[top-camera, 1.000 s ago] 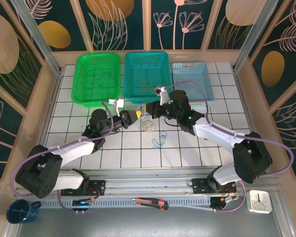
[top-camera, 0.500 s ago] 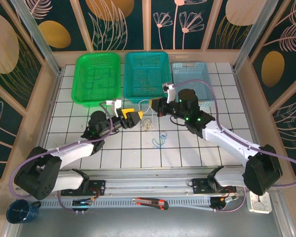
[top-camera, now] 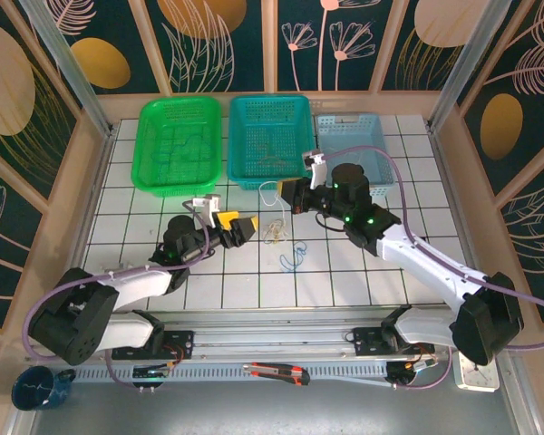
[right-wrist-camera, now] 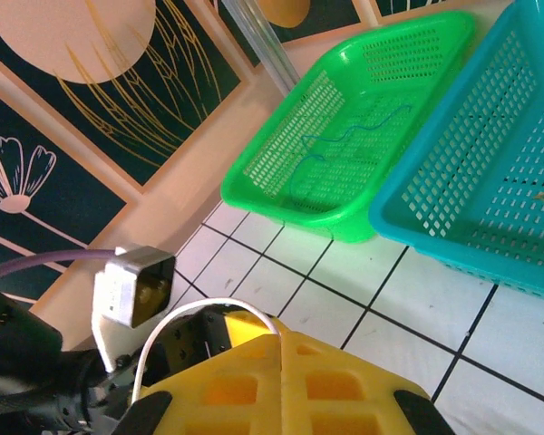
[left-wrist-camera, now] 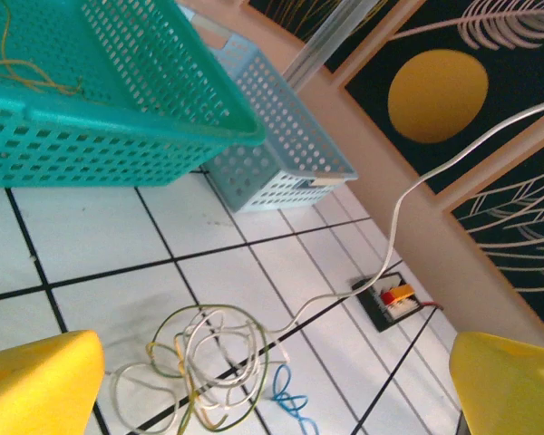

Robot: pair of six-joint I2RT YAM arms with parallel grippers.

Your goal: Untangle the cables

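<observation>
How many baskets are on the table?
3, in a row along the far side of the table: the green basket on the left, the teal basket in the middle, the light blue basket on the right. None seems hidden.

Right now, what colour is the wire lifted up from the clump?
The lifted wire is white, best seen in the left wrist view.

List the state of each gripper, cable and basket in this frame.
Left gripper, open.
Right gripper, shut on white cable.
White cable, raised, far end in clump.
Clump, tangled, on table.
Blue cable, loose on table by clump.
Green basket, holds second blue cable.
Teal basket, holds tan cable.
</observation>
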